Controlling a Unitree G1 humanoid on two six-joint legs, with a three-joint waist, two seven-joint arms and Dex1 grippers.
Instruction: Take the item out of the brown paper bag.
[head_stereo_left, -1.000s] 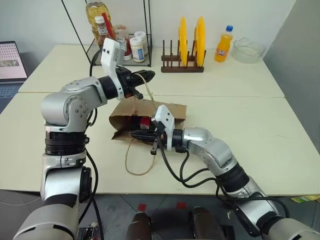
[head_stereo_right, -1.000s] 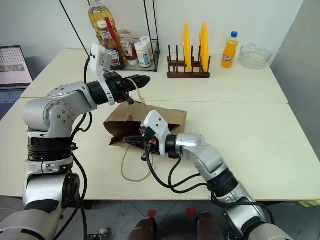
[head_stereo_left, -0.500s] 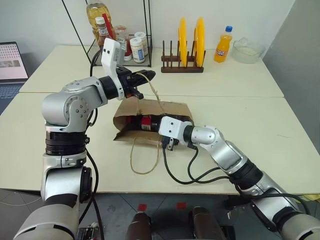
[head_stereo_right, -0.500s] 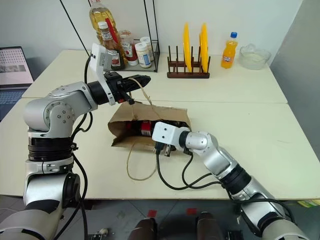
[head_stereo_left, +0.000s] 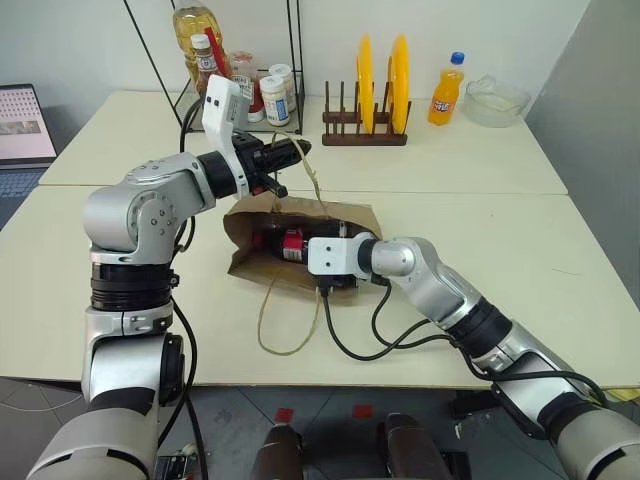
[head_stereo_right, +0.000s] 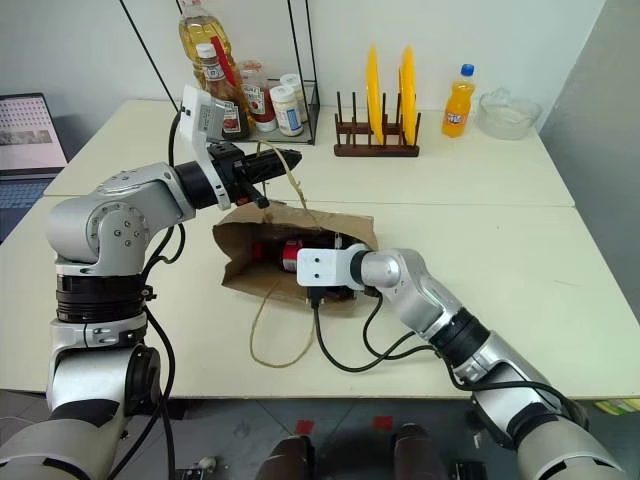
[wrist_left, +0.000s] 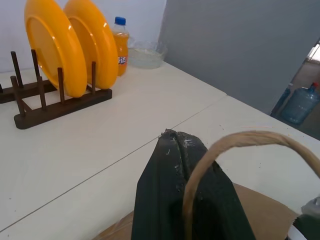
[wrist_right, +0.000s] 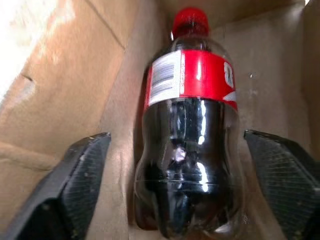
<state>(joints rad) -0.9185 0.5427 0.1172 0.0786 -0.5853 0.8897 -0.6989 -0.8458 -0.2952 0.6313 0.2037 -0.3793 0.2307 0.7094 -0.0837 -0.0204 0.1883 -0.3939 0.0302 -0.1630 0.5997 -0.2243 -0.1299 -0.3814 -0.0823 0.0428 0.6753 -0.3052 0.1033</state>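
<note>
Right gripper (wrist_right: 185, 165) fingers spread wide inside brown paper bag (head_stereo_left: 250, 262), cola bottle (wrist_right: 189, 135) lying between, apparently untouched; left gripper (head_stereo_left: 290, 152) clamped on bag handle (wrist_left: 235, 150); plate rack (head_stereo_left: 366, 120), orange soda (head_stereo_left: 447, 90) behind on cream table (head_stereo_left: 560, 240)

Bright, even indoor light, soft shadows; glare whitens the bag's (wrist_right: 60, 75) inner wall.
</note>
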